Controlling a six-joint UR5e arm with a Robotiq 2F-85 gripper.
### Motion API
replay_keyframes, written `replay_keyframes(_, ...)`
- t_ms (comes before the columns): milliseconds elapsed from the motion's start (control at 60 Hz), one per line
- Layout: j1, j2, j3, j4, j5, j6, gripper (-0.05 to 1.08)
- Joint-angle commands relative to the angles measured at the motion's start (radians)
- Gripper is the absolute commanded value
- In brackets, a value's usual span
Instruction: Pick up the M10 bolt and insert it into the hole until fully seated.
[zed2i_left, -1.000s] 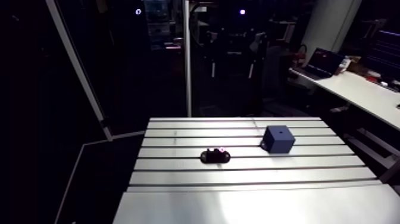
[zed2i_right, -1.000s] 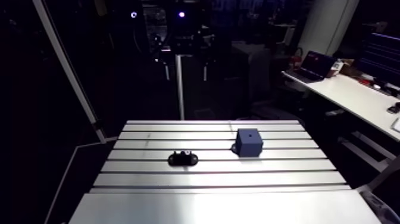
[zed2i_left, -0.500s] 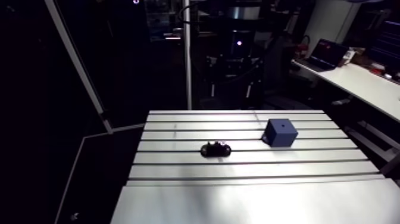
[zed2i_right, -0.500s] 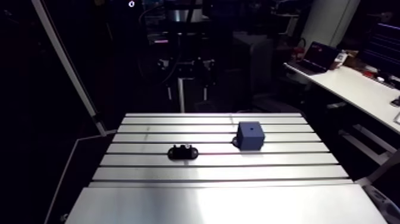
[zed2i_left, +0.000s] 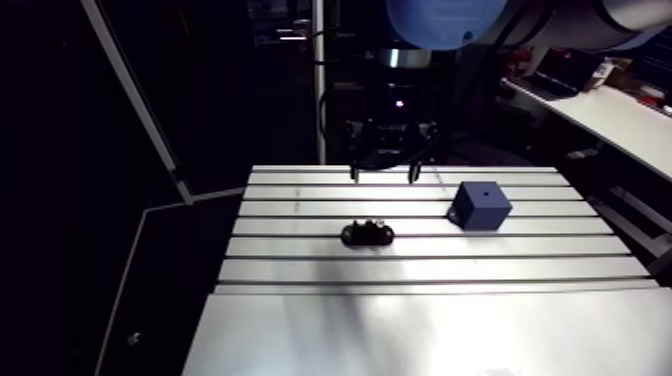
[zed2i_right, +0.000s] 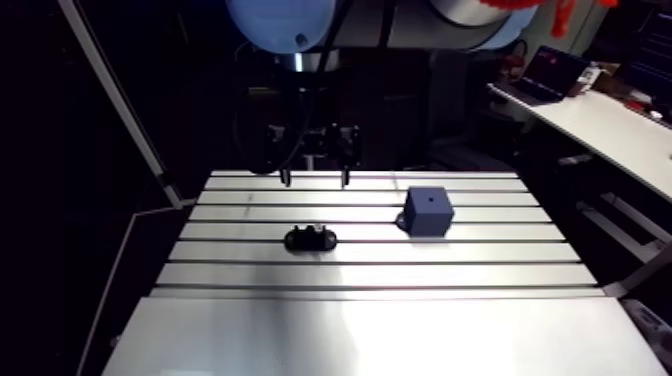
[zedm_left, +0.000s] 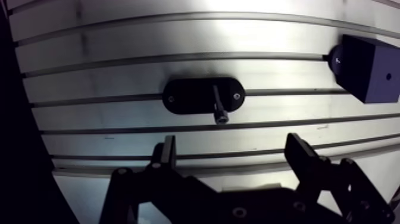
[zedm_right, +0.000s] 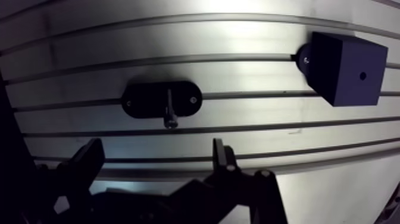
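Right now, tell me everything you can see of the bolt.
The small dark metal bolt has a slim shank and a wider round head. Its shank meets the middle of the black oval holder on the slotted aluminium table, head toward the open jaws, untouched by them; upright or lying, I cannot tell.

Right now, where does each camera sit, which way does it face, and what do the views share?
Arm view: on the upper link, looking down and forward across the table; the open gripper hangs from above.
Wrist view: on the wrist, looking down at the bolt on its black holder; both fingers show.
Shared: black holder, blue block, table slots.
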Motion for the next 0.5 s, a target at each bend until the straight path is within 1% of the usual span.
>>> replay_keyframes(17, 0.002, 0.019, 0.017, -0.022, 0.000, -0.002, 0.02)
replay_keyframes(83, 0.002, 0.023, 0.029, -0.059, -0.001, -0.004, 0.03)
replay_keyframes(150, 0.002, 0.023, 0.036, -0.073, -0.001, -0.004, 0.05)
replay_keyframes(500, 0.000, 0.017, 0.078, -0.093, -0.001, -0.024, 0.06)
